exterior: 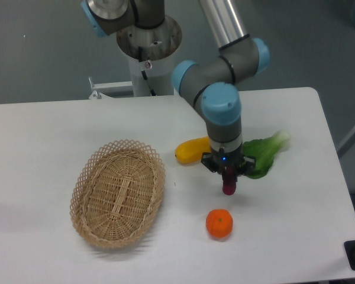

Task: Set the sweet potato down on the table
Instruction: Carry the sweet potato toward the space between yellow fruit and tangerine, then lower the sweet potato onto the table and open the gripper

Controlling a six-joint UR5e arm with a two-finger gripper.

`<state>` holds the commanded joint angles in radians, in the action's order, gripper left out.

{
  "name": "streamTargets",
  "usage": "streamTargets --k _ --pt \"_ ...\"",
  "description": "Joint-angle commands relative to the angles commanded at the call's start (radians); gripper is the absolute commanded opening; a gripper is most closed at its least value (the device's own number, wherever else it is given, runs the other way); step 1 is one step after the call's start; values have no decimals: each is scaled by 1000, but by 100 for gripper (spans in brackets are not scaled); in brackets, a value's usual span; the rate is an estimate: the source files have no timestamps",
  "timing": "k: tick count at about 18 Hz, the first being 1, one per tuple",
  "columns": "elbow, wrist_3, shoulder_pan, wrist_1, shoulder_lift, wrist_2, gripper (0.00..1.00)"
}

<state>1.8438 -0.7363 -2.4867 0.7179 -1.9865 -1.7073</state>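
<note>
Hanging nose-down over the table (296, 231), the gripper (227, 177) is seen clamped on the sweet potato (228, 183), whose reddish-purple lower end pokes out below the fingers. The tuber is held roughly upright; whether its tip touches the white top cannot be told. It is positioned between the yellow fruit (190, 151) and the leafy green vegetable (265, 156), and above the orange (219, 223), from which it is kept apart.

Other items recorded:
- Yellow fruit: lying on its side, partly covered at its right end by the arm's wrist.
- Leafy green vegetable: laid flat just right of the gripper, pale stem end pointing to the upper right.
- Orange: resting near the front edge.
- Wicker basket (118, 193): oval, set well to the left.
</note>
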Motion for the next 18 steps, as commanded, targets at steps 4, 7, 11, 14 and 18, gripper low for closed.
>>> streamTargets --k 4,7,11,14,18 --pt "23 -110 29 0 3 -2 28" --pt "26 -158 58 0 -3 -2 28" --pt "28 -163 78 0 -17 -2 28" --pt "26 -163 78 0 -20 -5 38" --pt "11 -178 78 -3 -17 -17 100"
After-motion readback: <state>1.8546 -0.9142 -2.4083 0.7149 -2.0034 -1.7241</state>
